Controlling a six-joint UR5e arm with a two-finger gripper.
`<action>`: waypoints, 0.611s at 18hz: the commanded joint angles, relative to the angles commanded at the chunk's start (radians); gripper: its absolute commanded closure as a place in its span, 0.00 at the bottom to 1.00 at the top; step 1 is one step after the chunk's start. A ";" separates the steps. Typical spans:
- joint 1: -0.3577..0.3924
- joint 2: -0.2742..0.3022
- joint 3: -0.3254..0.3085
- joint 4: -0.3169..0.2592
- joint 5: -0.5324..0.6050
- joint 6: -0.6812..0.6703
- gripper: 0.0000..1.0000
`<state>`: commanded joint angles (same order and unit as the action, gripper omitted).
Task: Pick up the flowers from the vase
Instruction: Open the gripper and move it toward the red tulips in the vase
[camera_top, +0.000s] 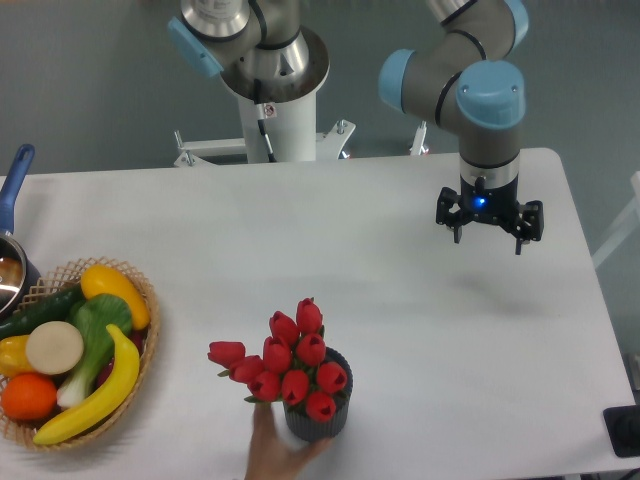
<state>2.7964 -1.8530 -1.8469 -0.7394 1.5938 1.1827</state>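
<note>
Camera view: the white table (300, 240) fills the frame under a grey-green wall, the flowers (285, 365) in the vase (318, 418) at 6 o'clock, steadied by a hand (275, 450). The gripper (488, 232) hovers at 2 o'clock, fingers apart, holding nothing. A basket (140, 345) sits at 8 o'clock.

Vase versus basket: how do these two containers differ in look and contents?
The vase is small, dark and ribbed; the basket is wide, shallow, woven tan. The vase holds red flowers upright; the basket holds fruit and vegetables lying flat. A hand touches the vase, not the basket. Both rest on the table.
</note>
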 joint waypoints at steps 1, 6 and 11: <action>0.000 0.000 0.000 0.000 0.000 0.002 0.00; -0.006 -0.002 -0.018 0.012 -0.012 -0.008 0.00; -0.017 0.012 -0.012 0.051 -0.231 -0.107 0.00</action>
<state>2.7796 -1.8408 -1.8593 -0.6888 1.3629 1.0755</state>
